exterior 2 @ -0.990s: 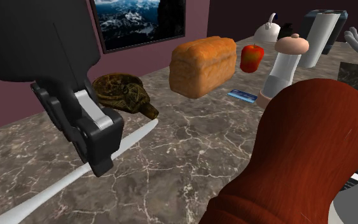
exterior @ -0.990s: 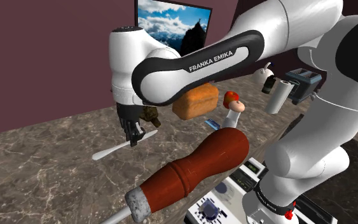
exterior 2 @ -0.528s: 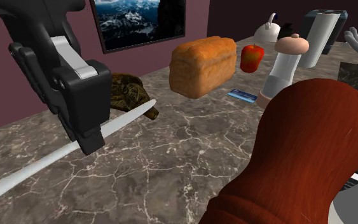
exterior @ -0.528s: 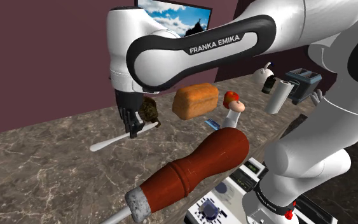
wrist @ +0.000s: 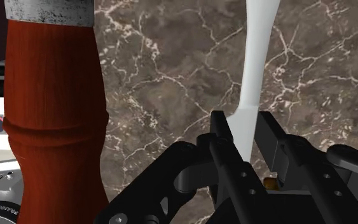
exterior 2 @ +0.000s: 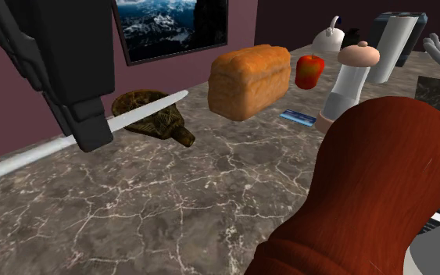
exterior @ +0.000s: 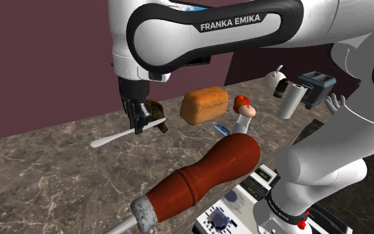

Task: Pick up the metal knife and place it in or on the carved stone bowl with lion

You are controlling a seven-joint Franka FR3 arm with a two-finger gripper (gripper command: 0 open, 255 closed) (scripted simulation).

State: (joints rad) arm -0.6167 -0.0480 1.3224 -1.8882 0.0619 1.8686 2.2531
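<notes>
The knife (exterior: pixel 115 137), pale and long, is clamped between the black fingers of the gripper (exterior: pixel 139 123) and held off the brown marbled counter (exterior: pixel 46 179). A big red wooden handle (exterior: pixel 205 176) lies near the stand. A bread loaf (exterior: pixel 204 105) sits farther back, near the dark carved bowl (exterior 2: pixel 163 125), and in the second exterior view one end of the knife crosses in front of that bowl.

Even, flat render lighting; faint shadows; sharp.

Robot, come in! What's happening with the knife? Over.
Gripper shut on knife. Knife in the air, tip close to bowl. Bread stands beside bowl, not blocking.
</notes>
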